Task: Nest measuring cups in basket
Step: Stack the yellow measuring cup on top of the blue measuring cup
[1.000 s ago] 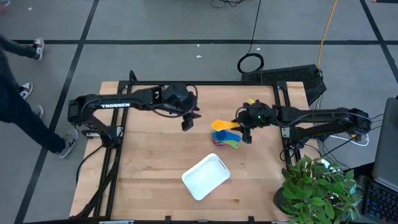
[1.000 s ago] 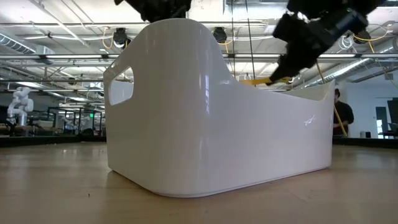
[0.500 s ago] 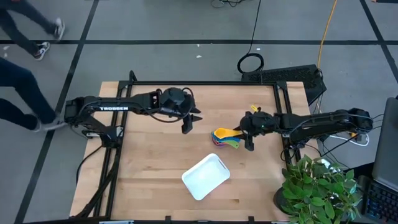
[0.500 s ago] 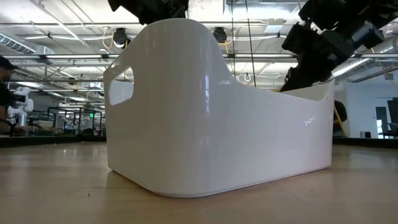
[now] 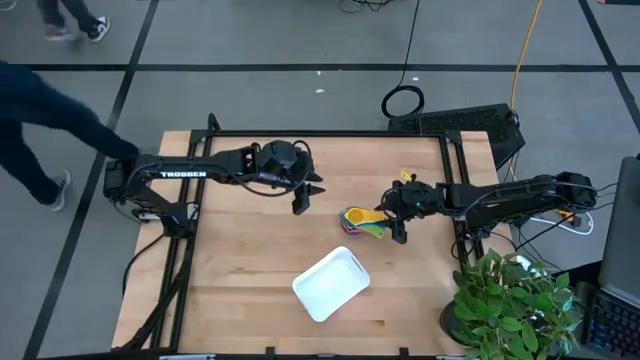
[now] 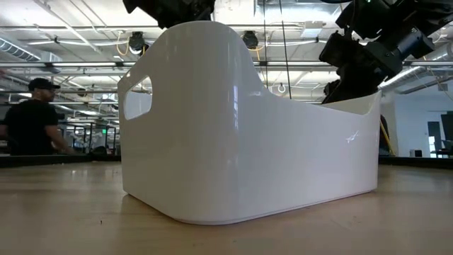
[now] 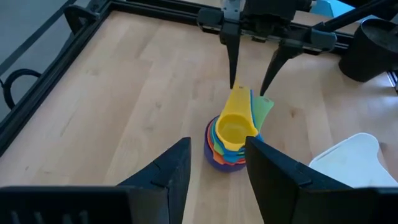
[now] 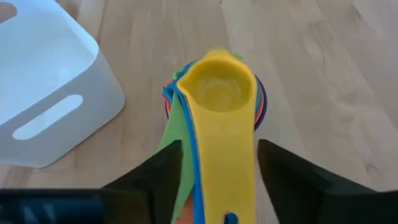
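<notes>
yellow cup on top, and the measuring cups (image 5: 362, 221) sit as one nested stack on the bare wood of the table (image 5: 250, 260), right of centre in the high view. the stack stands outside the basket (image 5: 331, 284), which lies lower in the frame, near the middle, turned at an angle, well apart from the cups.

right gripper (image 5: 399, 214) is right at the stack, coming in from the right edge of the frame. in its own wrist view the two dark fingers (image 8: 158, 174) stand on either side of the flat handles, yellow on top, green and blue peeking out below, and there is a gap between each finger and the handles, so the fingers are parted and not clamping. the left wrist view shows the same: two thin fingers straddling the handle ends, spread open.

left gripper (image 5: 303, 192) hangs above the table at upper centre, left of the stack, apart from it, fingers (image 7: 168, 177) part open with nothing between them.

low view is filled by the basket's white wall with its handle slot, both arms dark above its rim. a person in dark clothes (image 5: 45, 120) is on the floor at the upper left.
</notes>
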Controlling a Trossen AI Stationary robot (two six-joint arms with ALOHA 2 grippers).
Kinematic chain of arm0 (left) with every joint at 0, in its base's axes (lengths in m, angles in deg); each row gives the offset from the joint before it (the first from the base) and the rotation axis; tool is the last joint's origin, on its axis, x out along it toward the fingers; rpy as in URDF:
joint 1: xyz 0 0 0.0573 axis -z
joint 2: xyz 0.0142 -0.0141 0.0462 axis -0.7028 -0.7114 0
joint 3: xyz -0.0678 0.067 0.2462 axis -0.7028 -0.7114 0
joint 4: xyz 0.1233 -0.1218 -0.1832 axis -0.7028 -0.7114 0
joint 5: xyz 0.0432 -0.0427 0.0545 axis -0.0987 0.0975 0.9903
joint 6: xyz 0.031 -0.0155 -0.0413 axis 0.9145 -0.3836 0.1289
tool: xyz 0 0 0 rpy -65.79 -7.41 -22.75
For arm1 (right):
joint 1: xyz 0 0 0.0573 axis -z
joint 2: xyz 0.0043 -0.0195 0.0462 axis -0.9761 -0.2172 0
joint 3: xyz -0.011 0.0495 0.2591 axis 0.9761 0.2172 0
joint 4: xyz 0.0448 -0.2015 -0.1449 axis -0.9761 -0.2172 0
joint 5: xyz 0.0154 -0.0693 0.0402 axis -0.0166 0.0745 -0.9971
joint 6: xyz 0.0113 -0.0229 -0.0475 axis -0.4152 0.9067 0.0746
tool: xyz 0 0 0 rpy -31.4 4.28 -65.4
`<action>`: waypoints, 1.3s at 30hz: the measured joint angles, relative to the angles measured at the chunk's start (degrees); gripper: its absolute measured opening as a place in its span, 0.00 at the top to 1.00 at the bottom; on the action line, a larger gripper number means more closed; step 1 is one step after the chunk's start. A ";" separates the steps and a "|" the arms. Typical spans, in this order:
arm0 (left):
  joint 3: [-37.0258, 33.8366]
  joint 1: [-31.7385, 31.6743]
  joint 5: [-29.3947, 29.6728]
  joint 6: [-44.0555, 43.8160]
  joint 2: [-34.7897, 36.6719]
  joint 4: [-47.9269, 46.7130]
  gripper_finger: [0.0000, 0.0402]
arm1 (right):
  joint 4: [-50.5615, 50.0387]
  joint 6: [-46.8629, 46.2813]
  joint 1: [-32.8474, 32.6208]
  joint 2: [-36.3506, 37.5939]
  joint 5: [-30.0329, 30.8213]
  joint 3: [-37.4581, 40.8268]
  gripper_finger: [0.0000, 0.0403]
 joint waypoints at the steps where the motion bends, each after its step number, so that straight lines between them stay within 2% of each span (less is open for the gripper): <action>1: 0.00 0.00 0.00 0.00 0.00 -0.02 0.62 | -0.01 -0.07 0.09 0.01 0.00 0.00 0.47; 7: 0.00 0.00 0.00 0.30 0.00 -0.29 0.62 | -3.42 -0.20 0.12 -0.01 -0.13 -3.10 0.30; 16: 0.00 0.00 -0.02 0.69 -0.02 -0.79 0.62 | -22.49 3.43 0.12 -4.12 -0.15 -17.09 0.17; 21: 0.00 0.03 -0.02 0.67 -0.02 -1.25 0.62 | -26.84 2.85 0.12 -10.45 -1.13 -20.69 0.13; 26: 0.00 0.65 -0.02 0.67 -0.04 -1.64 0.62 | -27.63 2.11 0.16 -16.14 -4.74 -21.69 0.11; 30: 0.00 1.12 -0.03 1.37 -0.04 -2.46 0.62 | -27.41 1.21 0.16 -19.88 -4.75 -22.29 0.11; 39: 0.00 1.33 -0.02 1.75 -0.04 -3.95 0.62 | -25.63 -0.17 0.16 -22.28 -4.57 -22.32 0.11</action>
